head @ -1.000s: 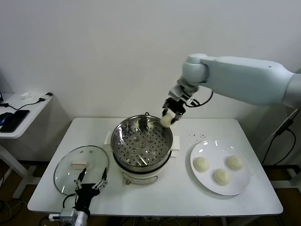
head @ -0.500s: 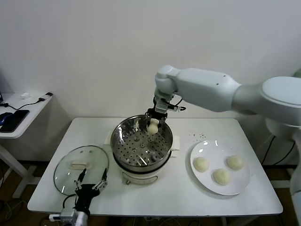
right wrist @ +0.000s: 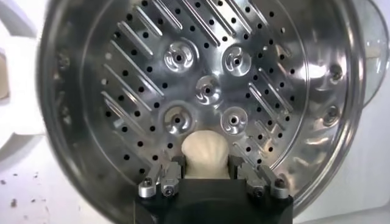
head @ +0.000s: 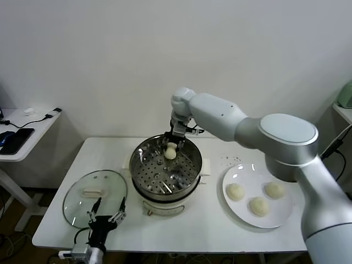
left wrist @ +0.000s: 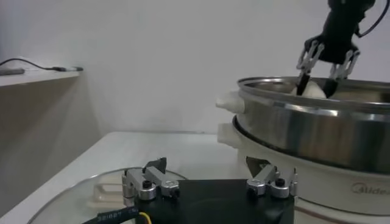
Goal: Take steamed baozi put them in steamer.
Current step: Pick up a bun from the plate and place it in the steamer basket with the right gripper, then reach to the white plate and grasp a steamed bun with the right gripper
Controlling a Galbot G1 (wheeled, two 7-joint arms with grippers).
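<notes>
One smooth pale bun pinched by right hand, above shiny perforated steamer, left hand spread.

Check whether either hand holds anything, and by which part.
The right hand has one baozi between its fingers, by its sides, over the steamer. The left hand holds nothing.

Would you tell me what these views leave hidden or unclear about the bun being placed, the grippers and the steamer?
- Right wrist view: the right gripper body covers the underside of the baozi, so whether it touches the steamer tray is unknown.
- Head view: whether the right gripper's fingers press the bun is too small to tell.
- Left wrist view: the steamer wall hides the tray; the frame edge cuts off the glass lid beneath the left gripper.
</notes>
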